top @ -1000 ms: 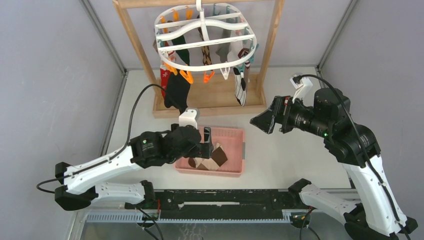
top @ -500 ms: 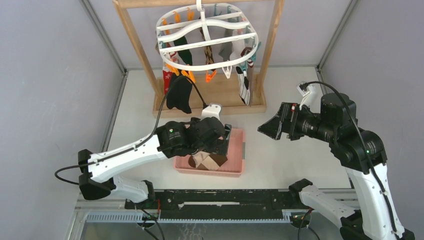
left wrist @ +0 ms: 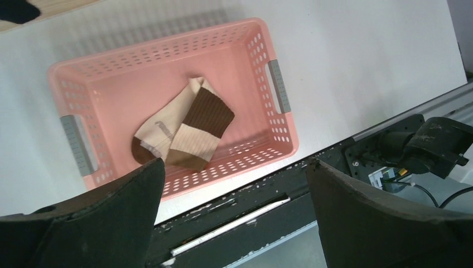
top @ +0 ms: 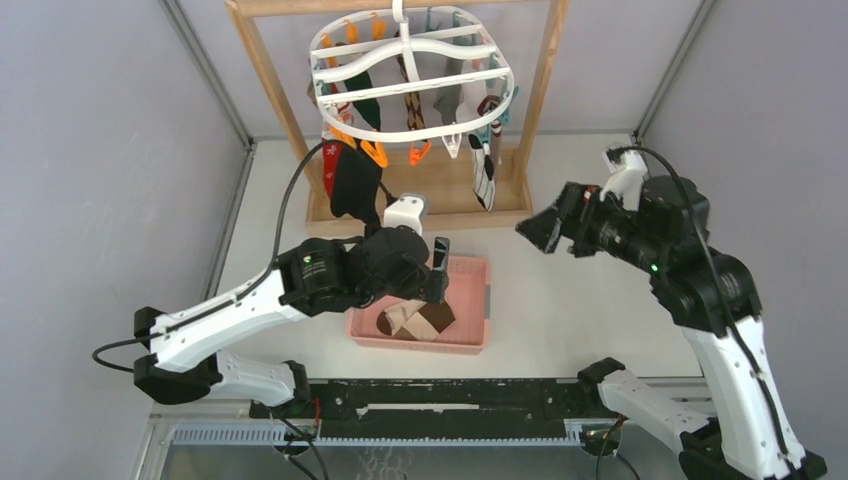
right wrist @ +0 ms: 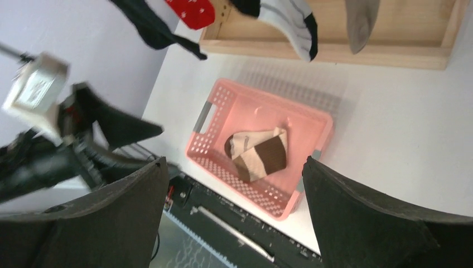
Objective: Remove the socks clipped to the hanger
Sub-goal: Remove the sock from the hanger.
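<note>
- The white hanger (top: 410, 75) is hung by its hook inside the wooden frame (top: 268, 90) at the far edge of the bench (top: 570, 310)
- Several socks (top: 412, 105) are seen clipped under the hanger
- A black sock (top: 355, 185) and a red patterned sock (top: 327, 160) are hung at its near left corner, the black one just in front of the red one
- A white black-striped sock (top: 483, 178) is hung at the near right side, with a grey sock (top: 450, 100) just beyond it
- An orange clip (top: 420, 153) is seen dangling from the near rim, between the black sock and the striped one
- A pink basket (top: 472, 300) is set on the bench, near of the frame's base and just a small gap from it
- A beige-and-brown sock (left wrist: 184, 131) is laid flat on the basket floor, close to its middle
- The left gripper (left wrist: 234, 163) is held above the basket, over its left part; its jaws are spread wide and nothing is held between them
- The right gripper (top: 535, 232) is raised over the bench to the right of the basket and is turned towards the left; its jaws are likewise spread wide and nothing is gripped
- In the right wrist view the toe ends of the black, red, striped and grey socks are seen hanging over the frame's base board
</note>
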{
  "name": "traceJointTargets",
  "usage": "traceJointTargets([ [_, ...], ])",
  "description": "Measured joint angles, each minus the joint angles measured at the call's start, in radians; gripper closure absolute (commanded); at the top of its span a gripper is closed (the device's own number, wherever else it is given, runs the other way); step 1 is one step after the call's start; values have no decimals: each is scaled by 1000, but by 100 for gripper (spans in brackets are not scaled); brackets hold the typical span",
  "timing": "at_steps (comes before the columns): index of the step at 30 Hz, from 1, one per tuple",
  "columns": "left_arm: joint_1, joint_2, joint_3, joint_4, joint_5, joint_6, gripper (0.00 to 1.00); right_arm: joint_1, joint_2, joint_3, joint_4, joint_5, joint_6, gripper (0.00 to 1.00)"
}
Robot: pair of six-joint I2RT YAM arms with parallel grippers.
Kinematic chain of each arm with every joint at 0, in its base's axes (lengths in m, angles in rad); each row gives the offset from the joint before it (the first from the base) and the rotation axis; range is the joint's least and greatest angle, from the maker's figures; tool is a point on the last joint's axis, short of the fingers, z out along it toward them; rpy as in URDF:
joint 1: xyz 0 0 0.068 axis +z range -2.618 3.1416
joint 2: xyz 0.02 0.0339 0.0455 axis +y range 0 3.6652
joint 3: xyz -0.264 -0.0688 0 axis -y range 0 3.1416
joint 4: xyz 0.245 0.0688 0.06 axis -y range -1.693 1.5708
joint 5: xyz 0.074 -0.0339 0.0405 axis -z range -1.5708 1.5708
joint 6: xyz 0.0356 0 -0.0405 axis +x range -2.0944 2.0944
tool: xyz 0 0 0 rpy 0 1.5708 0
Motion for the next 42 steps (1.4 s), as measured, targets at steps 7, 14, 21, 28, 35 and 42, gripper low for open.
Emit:
traceJointTargets([
  [7,0,-108,-6,-53,-51,-16,0,0,207,-45,259,66,-26,4],
  [14,0,-183,-6,-93,-61,-43,0,7,430,-39,432,90,-69,7],
  [21,3,-208,-6,-115,-66,-24,0,124,520,-38,523,208,-88,25],
  [28,101,-224,-55,-74,27,39,0,295,522,-28,539,419,-82,25],
  [35,236,-213,-71,-30,108,101,0,300,465,32,454,469,-91,56],
  [42,307,-37,19,27,127,180,0,185,331,-2,443,373,-86,88],
])
